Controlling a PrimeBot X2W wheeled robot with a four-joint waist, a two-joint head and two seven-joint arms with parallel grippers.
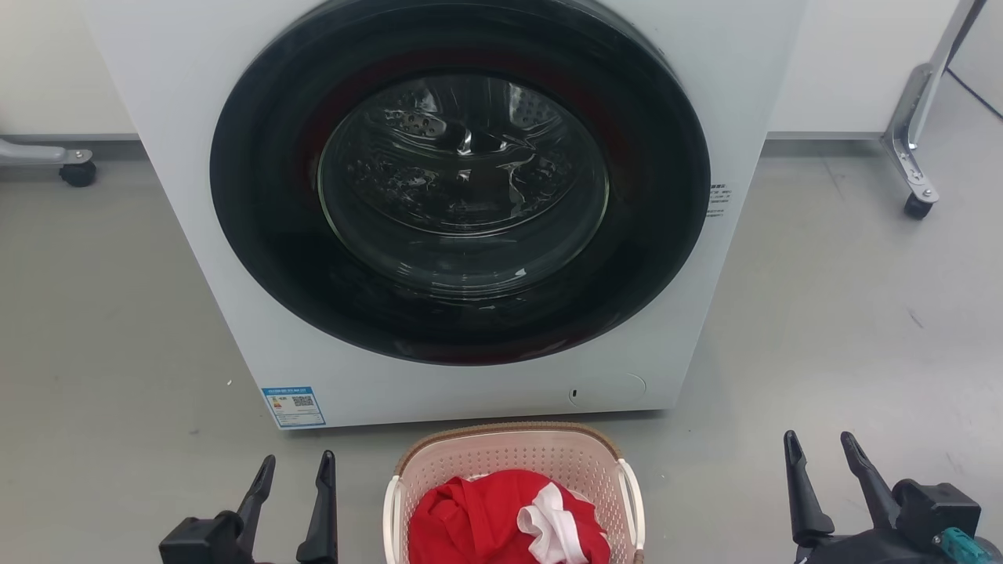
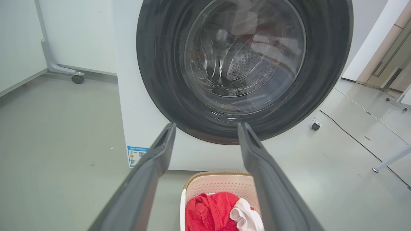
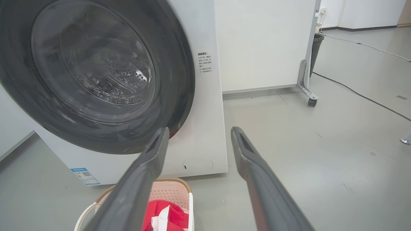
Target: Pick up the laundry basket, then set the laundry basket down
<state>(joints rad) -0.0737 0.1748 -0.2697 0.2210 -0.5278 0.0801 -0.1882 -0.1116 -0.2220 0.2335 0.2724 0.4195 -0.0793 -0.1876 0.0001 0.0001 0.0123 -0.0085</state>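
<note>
Plainly nothing is held yet: the left end effector (image 1: pixel 298 458) hangs at about 7 o'clock in the head view with its two dark fingers spread and empty. The right end effector (image 1: pixel 819 437) hangs at 5 o'clock, also spread and empty. Between them, at 6 o'clock, the laundry basket (image 1: pixel 509 458) stands on the floor (image 1: pixel 117 313), close in front of the washing machine (image 1: pixel 196 117). Inside lie a red garment (image 1: pixel 470 517) and a white cloth (image 1: pixel 552 517), both soft, so I judge the load light. The perforated plastic wall looks stiff but may flex if squeezed, and it looks smooth enough to slip. The best hold seems to be the white handles (image 1: pixel 389 509) at the basket's 9 and 3 o'clock, one per arm, lifted evenly so it does not tip.
</note>
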